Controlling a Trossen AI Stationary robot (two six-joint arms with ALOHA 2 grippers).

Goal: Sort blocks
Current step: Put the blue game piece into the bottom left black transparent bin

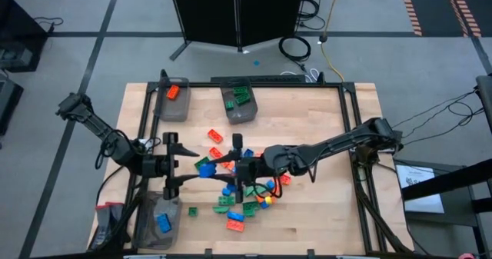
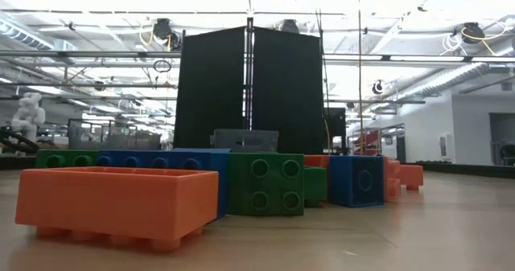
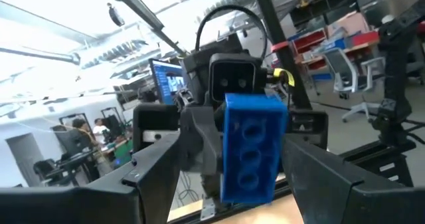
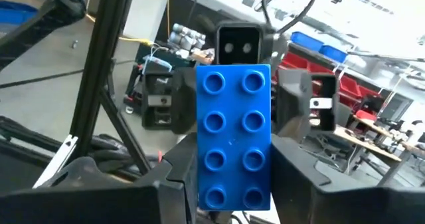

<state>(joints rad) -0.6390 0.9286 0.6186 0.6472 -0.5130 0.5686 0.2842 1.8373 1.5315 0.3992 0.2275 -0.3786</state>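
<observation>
Above the table's middle, the left gripper (image 1: 201, 167) and right gripper (image 1: 231, 167) meet nose to nose for a handover. Right wrist view: right fingers clamp the blue brick (image 4: 234, 136). Left wrist view: left fingers flank it, apart.

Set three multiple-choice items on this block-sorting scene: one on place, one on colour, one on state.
1. Seen from above, the bin with green blocks shows at: A top middle; B bottom left; C right edge.
2. The brick between the two hands is: A orange; B green; C blue.
3. That brick is: A lying in a bin; B gripped by the right hand; C flat on the table.
Key: A, it sits at the table's top middle edge. C, its studded face is blue. B, the right hand clamps it while the left hand stands open around it.
</observation>
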